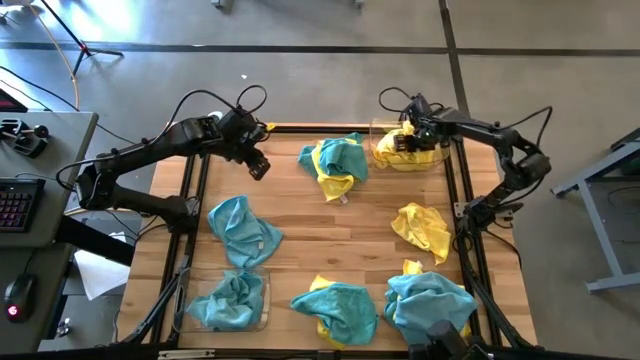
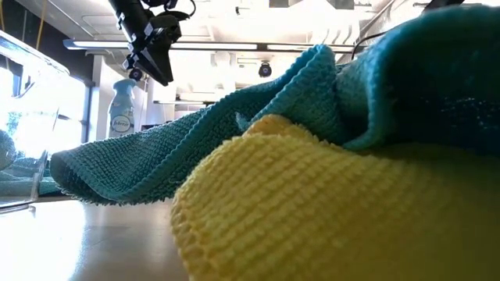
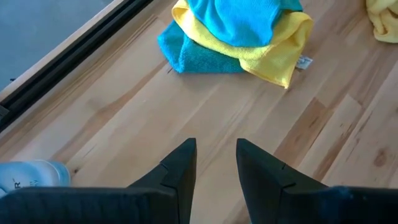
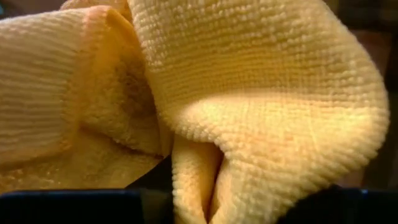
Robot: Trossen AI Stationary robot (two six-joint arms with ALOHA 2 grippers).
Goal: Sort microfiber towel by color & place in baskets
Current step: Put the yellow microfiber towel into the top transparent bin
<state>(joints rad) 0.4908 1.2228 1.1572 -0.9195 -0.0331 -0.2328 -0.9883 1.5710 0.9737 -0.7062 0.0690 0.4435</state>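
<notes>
My left gripper [image 1: 259, 167] [image 3: 215, 163] hangs open above bare wood near the far left of the table, touching nothing; it also shows in the low view [image 2: 150, 69]. Ahead of it lies a teal and yellow towel pile [image 1: 336, 165] [image 3: 239, 34]. My right gripper [image 1: 404, 141] is down in the far-right basket [image 1: 440, 158], among yellow towels [image 1: 392, 152] that fill its wrist view [image 4: 249, 93]. The near-left basket [image 1: 262, 300] holds a teal towel [image 1: 225, 303]. A teal towel [image 1: 243, 232] and a yellow towel [image 1: 422, 228] lie loose on the table.
Two more teal-over-yellow heaps lie at the near edge [image 1: 336, 310] [image 1: 430, 303]; one fills the low view [image 2: 328, 195]. A pale blue bottle [image 3: 31, 177] stands by my left gripper. Black frame rails [image 1: 195, 200] [image 1: 462, 215] run along both sides. Bare wood [image 1: 340, 235] shows mid-table.
</notes>
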